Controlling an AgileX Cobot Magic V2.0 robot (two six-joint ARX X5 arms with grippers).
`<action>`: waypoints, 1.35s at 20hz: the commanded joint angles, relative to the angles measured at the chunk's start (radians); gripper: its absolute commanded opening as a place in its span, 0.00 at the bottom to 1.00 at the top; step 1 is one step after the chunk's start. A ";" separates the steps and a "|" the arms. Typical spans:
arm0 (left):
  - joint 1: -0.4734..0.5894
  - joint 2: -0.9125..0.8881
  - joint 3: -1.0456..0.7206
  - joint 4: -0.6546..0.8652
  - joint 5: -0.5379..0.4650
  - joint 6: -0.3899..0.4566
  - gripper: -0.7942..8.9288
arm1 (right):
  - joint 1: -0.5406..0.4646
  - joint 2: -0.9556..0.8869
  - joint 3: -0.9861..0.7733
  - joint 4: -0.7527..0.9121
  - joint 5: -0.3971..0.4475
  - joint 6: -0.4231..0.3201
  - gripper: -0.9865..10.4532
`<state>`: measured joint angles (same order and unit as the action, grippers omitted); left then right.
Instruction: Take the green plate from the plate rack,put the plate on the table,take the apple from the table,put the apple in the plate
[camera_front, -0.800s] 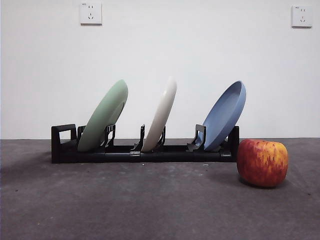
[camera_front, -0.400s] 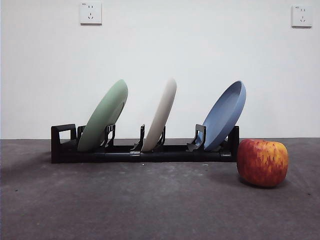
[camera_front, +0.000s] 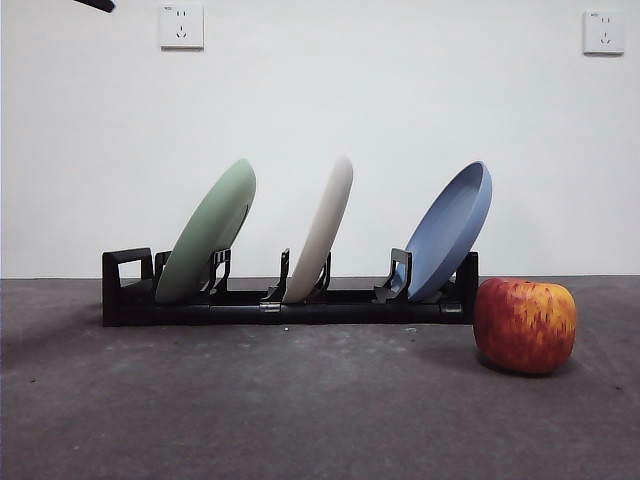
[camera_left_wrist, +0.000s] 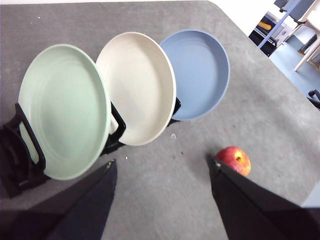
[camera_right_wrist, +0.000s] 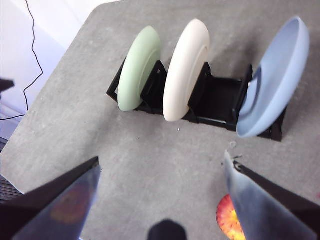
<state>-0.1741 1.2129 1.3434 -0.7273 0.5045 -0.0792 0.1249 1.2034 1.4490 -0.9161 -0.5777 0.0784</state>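
3 plates lean in the plate rack (camera_front: 285, 305); our green plate (camera_front: 207, 243) occupies its loop end. The apple (camera_front: 525, 325) rests on the surface (camera_front: 300, 410) beside the opposite end. Both claws, left claw (camera_left_wrist: 162, 167) and right claw (camera_right_wrist: 162, 165), hover spread apart, empty.

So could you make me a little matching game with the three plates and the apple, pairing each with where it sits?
Things:
1. green plate
2. cream-white plate
3. blue plate
4. apple

Places:
A. middle slot of the plate rack
B. on the table, outside the rack
C. slot nearest the rack's squared loop end
D. rack slot nearest the apple

Pairs: 1-C, 2-A, 3-D, 4-B
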 joint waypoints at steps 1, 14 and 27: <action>-0.020 0.087 0.098 -0.027 -0.053 -0.012 0.40 | 0.019 0.006 0.006 0.018 0.010 0.002 0.44; -0.133 0.674 0.689 -0.217 -0.275 0.023 0.40 | 0.047 0.006 0.007 0.026 0.037 0.026 0.44; -0.166 0.815 0.689 -0.205 -0.375 0.021 0.40 | 0.047 0.006 0.007 0.027 0.059 0.025 0.44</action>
<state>-0.3363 2.0083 2.0319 -0.9401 0.1329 -0.0677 0.1699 1.2053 1.4513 -0.8932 -0.5205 0.0978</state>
